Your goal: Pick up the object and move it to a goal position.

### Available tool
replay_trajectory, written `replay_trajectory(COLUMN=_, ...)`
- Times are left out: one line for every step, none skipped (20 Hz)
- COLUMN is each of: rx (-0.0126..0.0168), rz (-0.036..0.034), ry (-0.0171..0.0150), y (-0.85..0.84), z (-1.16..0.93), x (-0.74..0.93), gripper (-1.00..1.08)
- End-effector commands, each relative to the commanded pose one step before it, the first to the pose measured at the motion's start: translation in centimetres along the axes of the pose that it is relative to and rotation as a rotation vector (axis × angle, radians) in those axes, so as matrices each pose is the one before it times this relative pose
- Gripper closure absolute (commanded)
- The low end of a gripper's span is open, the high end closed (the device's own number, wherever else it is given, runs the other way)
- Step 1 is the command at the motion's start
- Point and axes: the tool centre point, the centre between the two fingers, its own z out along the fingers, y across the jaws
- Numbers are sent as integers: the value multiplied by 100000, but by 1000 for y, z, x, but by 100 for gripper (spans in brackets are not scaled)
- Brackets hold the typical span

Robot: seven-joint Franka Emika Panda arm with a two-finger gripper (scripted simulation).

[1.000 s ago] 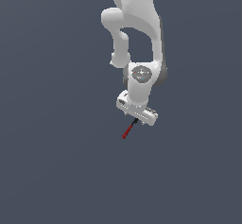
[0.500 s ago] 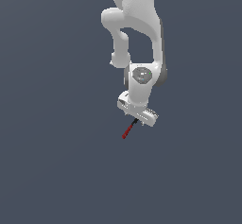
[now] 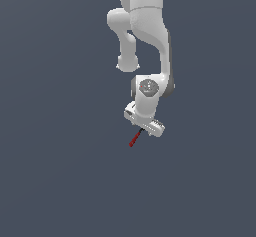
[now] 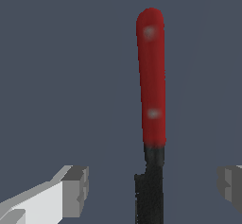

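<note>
A white Panda arm (image 3: 147,36) hangs over a bare grey floor (image 3: 55,181), lowered slightly over the last second. Its claw (image 4: 150,190) stays wide open, the red stick (image 4: 151,76) lying ungrasped between the fingers (image 4: 75,190), so pickup seems not begun.

Stick (image 4: 151,81) seemingly between hand (image 4: 153,190) fingers

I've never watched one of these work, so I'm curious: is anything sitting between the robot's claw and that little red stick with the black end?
Nothing visible does. In the wrist view the red stick lies in the open space between the two fingers of the gripper, with clear gaps on both sides. The exterior view shows only plain grey surface around it.
</note>
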Motion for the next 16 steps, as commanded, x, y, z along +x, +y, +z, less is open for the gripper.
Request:
replay_trajectory(rx=59, rz=57, ry=62, y=-30, z=851, x=14, gripper=-92)
replay_trajectory(rx=0, rz=0, ry=0, y=-21, z=192, x=11, gripper=-92)
replay_trajectory(rx=3, rz=48, ry=10, y=0, z=124, x=34, gripper=-92)
replay_trajectory(rx=0, rz=0, ry=0, y=-15, z=73, x=13, gripper=-92)
replay_trajectory(rx=0, rz=0, ry=0, y=-6, z=23, x=5, gripper=-92)
replay_trajectory(rx=0, rz=0, ry=0, y=0, z=0, x=0, gripper=108)
replay_trajectory(rx=0, rz=0, ry=0, y=0, z=0, x=0, gripper=108)
replay_trajectory(rx=0, rz=0, ry=0, y=0, z=0, x=0, gripper=108)
replay_trajectory(rx=0, rz=0, ry=0, y=0, z=0, x=0, gripper=108)
replay_trajectory(rx=0, rz=0, ry=0, y=0, z=0, x=0, gripper=108)
replay_trajectory(rx=0, rz=0, ry=0, y=0, z=0, x=0, gripper=108)
replay_trajectory(rx=0, rz=0, ry=0, y=0, z=0, x=0, gripper=108)
replay_trajectory(rx=0, rz=0, ry=0, y=0, z=0, x=0, gripper=108)
replay_trajectory(rx=0, rz=0, ry=0, y=0, z=0, x=0, gripper=108)
replay_trajectory(rx=0, rz=0, ry=0, y=0, z=0, x=0, gripper=108)
replay_trajectory(rx=-6, rz=224, ry=84, y=119, z=-158, x=111, gripper=108)
